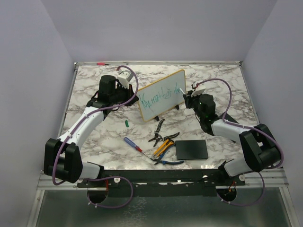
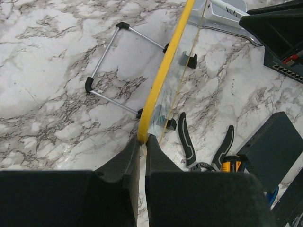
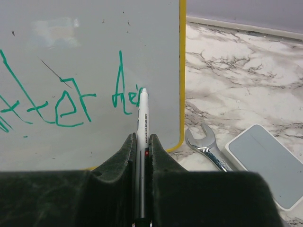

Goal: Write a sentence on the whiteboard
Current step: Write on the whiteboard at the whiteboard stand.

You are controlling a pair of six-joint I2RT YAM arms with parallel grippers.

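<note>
Left fingers [image 2: 118,165] pinch the yellow frame of the one whiteboard [image 1: 161,92], which stands between both pairs, long axis left to right. Its written face points at the right fingers [image 3: 118,161], clamped on one marker [image 3: 142,118] whose tip sits at the end of the one green sentence [image 3: 61,104].

One whiteboard [image 1: 162,90], bearing one line of teal-green writing [image 1: 160,98]. One white marker pen [image 3: 142,118], one screwdriver [image 1: 132,144], one open-end wrench [image 3: 203,144], one black pad [image 1: 191,149], one grey-blue block [image 3: 265,165], one small green cap [image 1: 127,123]. Plier-type tools [image 1: 157,137]: seemingly three, one dark-handled, one yellow-handled, one blue-handled, though they overlap.
</note>
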